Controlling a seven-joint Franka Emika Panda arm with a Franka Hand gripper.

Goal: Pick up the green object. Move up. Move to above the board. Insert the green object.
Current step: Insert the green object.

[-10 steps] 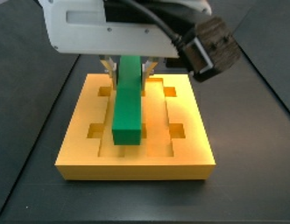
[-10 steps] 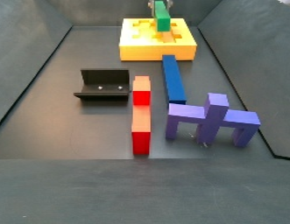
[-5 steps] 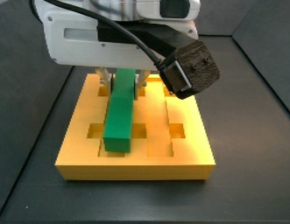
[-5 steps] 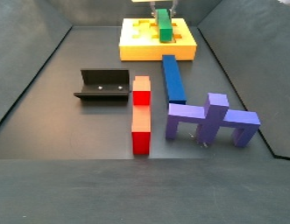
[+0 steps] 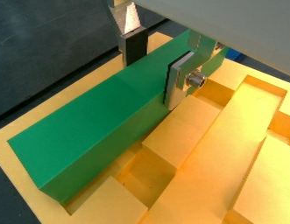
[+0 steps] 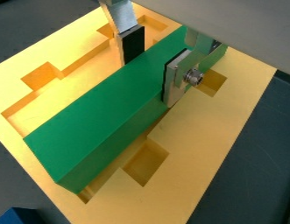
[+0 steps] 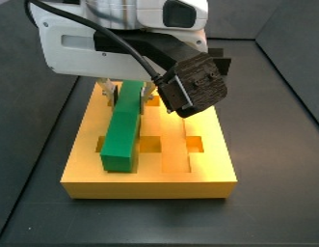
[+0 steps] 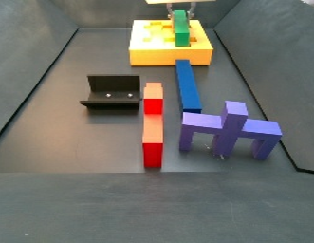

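Claw (image 5: pixel 157 54) clenching the green object (image 5: pixel 106 131) near its middle, bar lying lengthwise over the board (image 7: pixel 200 166), hanging past its near grooves, blue bar (image 8: pixel 187 84) resting just beside the board.

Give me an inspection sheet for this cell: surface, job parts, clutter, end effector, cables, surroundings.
Surface: dark floor, no spills seen.
Job parts: green object lies lengthwise over the board; it is not seated in a groove.
Clutter: blue bar, red bar, purple piece and the fixture on the floor in front of the board.
End effector: gripper above the board, fingers closed on the green object's middle in both wrist views.
Cables: black cable loops across the arm's white housing.
Surroundings: dark walls enclose the floor.
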